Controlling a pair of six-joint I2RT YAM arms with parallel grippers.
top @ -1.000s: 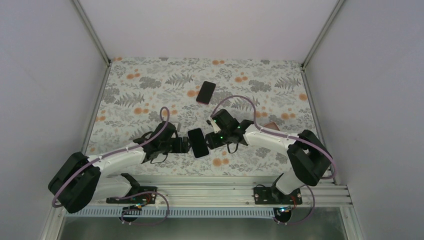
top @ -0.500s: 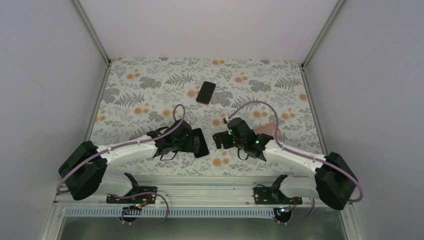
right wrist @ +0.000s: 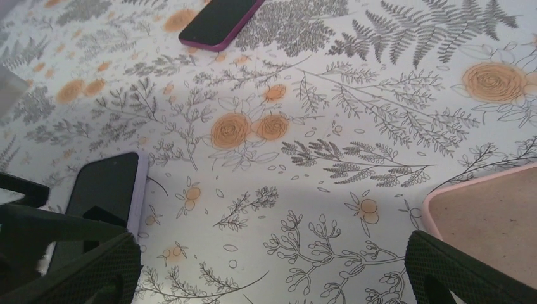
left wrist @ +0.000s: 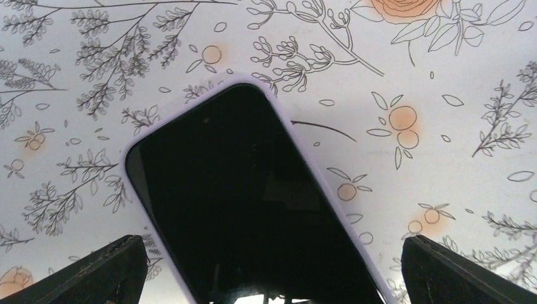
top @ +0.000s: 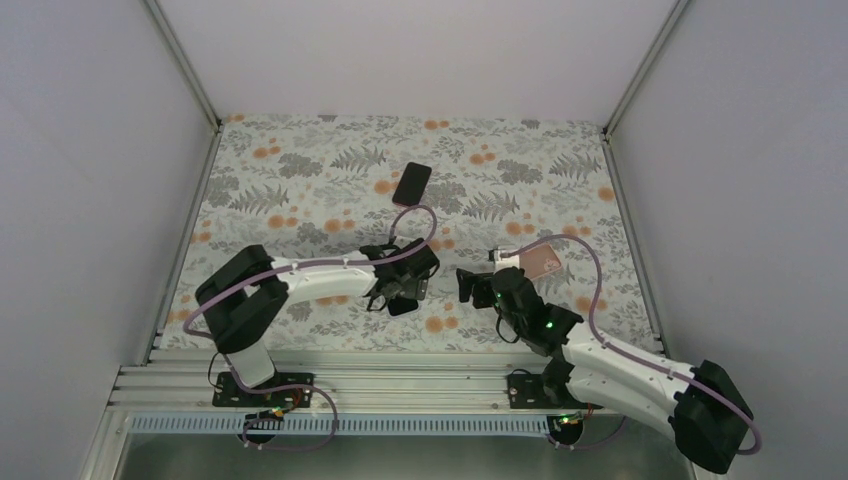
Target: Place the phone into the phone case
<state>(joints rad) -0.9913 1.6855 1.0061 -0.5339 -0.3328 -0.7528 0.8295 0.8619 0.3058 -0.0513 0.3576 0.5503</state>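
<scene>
On the floral table (top: 300,170), a phone (left wrist: 253,209) lies under the left gripper (left wrist: 272,253), its fingers spread. The right gripper (right wrist: 272,253) gapes near a pink case (right wrist: 494,221).

Floral-print desk (top: 300,160) underneath; there's a plum-cased phone (top: 411,184) lying flat well beyond the left hand (top: 403,292), a pink case (top: 541,262) near the right hand (top: 468,287).

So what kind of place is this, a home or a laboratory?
Probably a robot test booth, not a home: plain white walls, two arms bolted to a metal rail, and a flowered tabletop holding phones and a pink case.
</scene>
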